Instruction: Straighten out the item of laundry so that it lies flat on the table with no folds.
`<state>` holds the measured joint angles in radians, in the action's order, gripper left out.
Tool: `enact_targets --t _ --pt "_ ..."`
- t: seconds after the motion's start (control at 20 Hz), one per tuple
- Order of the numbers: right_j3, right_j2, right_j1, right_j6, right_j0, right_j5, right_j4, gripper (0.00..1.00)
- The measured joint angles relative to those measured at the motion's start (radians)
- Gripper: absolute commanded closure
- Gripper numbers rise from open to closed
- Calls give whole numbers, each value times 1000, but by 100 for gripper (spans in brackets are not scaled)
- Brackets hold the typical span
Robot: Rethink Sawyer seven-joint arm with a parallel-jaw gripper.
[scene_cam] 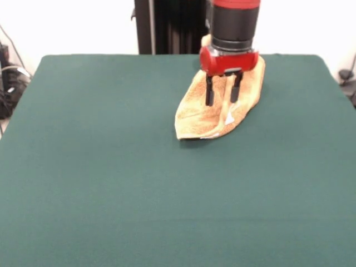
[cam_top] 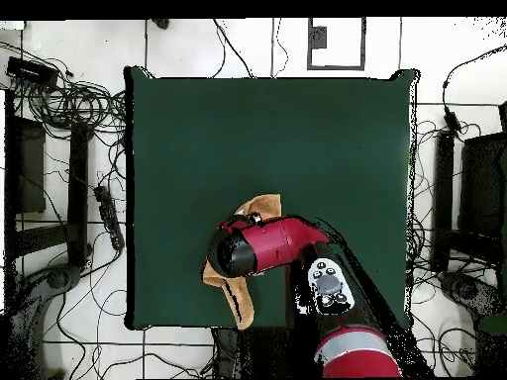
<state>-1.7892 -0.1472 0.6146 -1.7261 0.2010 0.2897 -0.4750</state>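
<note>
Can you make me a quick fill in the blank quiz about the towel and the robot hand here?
1. The towel lies ____ rather than flat.
2. The hand points down with its fingers ____.
3. The table top is dark ____.
Missing words: folded; open; green.

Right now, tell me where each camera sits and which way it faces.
Front view: across the table, facing the robot's pedestal; shows the arm's end and open claw over the towel.
Overhead view: above, looking straight down, base at bottom; shows the arm covering most of the towel.
Both show towel, table, arm.
</note>
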Motion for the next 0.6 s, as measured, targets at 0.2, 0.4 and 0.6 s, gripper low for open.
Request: enact_targets --t 0.2,0.4,0.6 --pt "0 15 14 0 -11 0 24 0" --pt "-2 40 21 0 -34 0 46 0" --pt "-6 58 21 0 -55 0 65 0"
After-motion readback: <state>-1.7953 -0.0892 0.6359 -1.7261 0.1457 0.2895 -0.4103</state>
